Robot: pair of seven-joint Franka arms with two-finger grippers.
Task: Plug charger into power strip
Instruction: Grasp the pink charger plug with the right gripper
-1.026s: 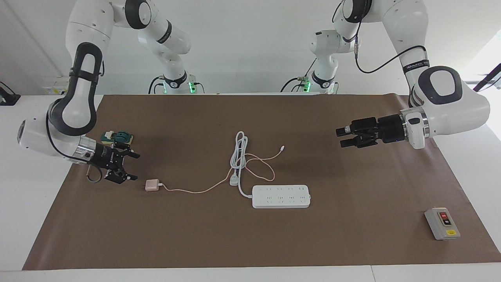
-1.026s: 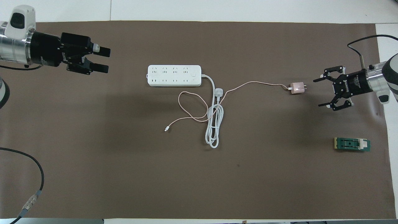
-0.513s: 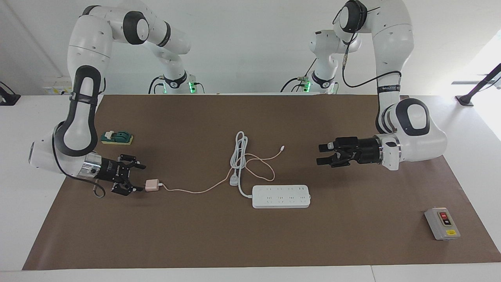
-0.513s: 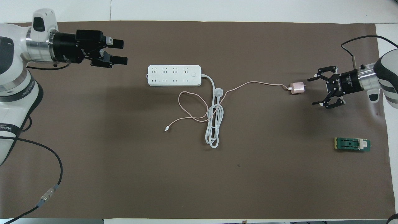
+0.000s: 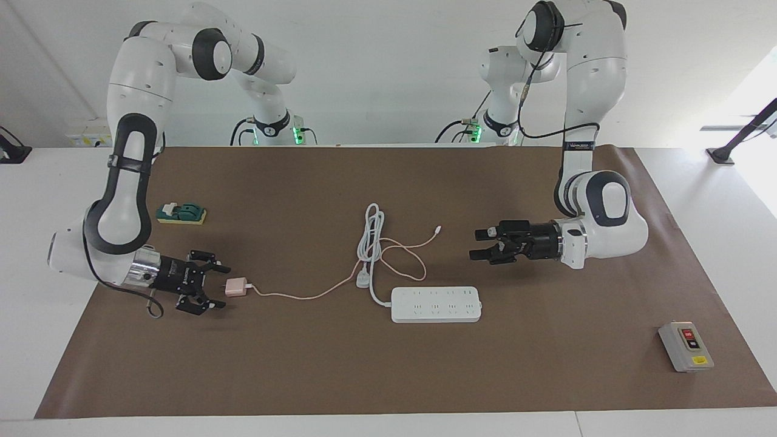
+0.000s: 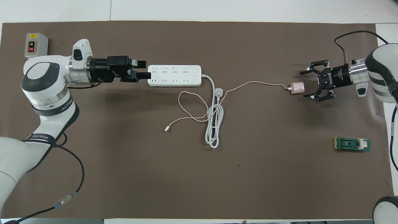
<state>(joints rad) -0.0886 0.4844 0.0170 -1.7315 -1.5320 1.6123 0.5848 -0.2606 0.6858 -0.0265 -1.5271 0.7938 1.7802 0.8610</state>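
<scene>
The pale-pink charger [image 5: 237,287] [image 6: 297,88] lies on the brown mat toward the right arm's end, and its thin pink cable trails toward the middle. My right gripper [image 5: 224,286] [image 6: 303,84] is open and low over the mat, its fingertips level with the charger's prong end, not closed on it. The white power strip [image 5: 436,304] [image 6: 174,75] lies flat near the middle. My left gripper [image 5: 475,244] [image 6: 146,69] is open and empty, raised over the mat at the strip's end toward the left arm's side.
A white round plug [image 5: 363,280] [image 6: 219,92] and its coiled white cord [image 6: 213,124] lie beside the strip, nearer the robots. A grey switch box [image 5: 686,347] [image 6: 35,45] sits at the left arm's end. A green block [image 5: 181,213] [image 6: 352,144] sits at the right arm's end.
The right gripper came down and moved up to the charger's prong end. The left gripper came down and moved toward the middle, up to the power strip's end.
</scene>
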